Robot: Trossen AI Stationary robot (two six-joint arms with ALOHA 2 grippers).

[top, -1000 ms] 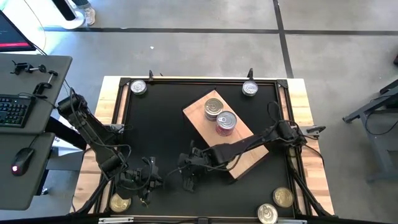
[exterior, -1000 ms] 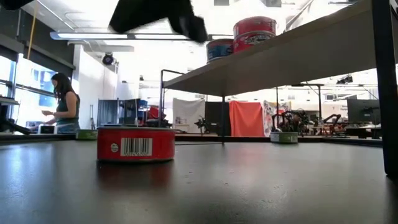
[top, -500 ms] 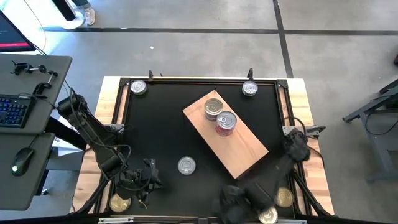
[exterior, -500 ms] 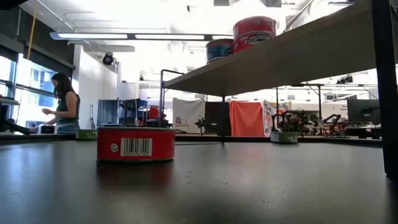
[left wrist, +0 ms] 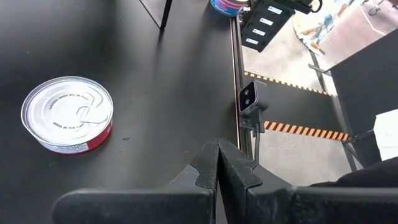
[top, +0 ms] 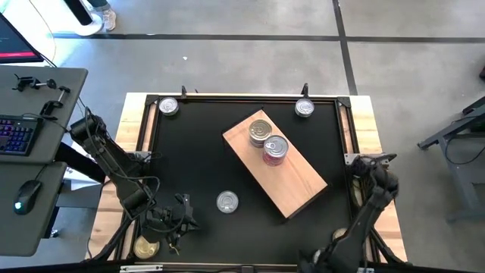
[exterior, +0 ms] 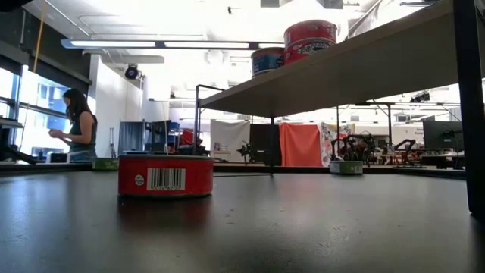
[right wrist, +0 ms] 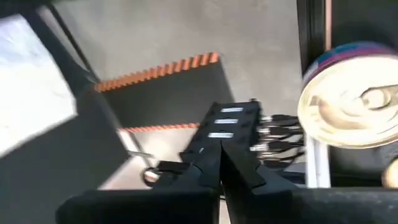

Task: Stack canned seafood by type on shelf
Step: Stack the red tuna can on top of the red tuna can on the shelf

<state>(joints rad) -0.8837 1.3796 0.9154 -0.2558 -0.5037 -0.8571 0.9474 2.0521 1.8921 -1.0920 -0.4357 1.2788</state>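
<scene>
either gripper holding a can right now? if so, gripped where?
Nothing is held. The left gripper is shut on nothing, beside the red-sided silver-lidded tin. The right gripper is shut and empty too, off the table's near right corner.

Left arm: enters from the table's left side, bent at the elbow, forearm running down toward the near-left corner.
Left gripper (left wrist: 217, 163): low at the near edge, just ahead of its own wrist; the two dark fingers (left wrist: 205, 168) are pressed together along their full length, nothing between them.
Right arm: folded back along the table's right side, upper joint by the right edge, forearm angled down toward the near-right corner.
Right gripper (right wrist: 220, 163): beyond the wrist at the near edge; partly cut off in the high view; fingers (right wrist: 235, 168) meet tip to tip, holding nothing.
Right wrist picture: blurred.
</scene>
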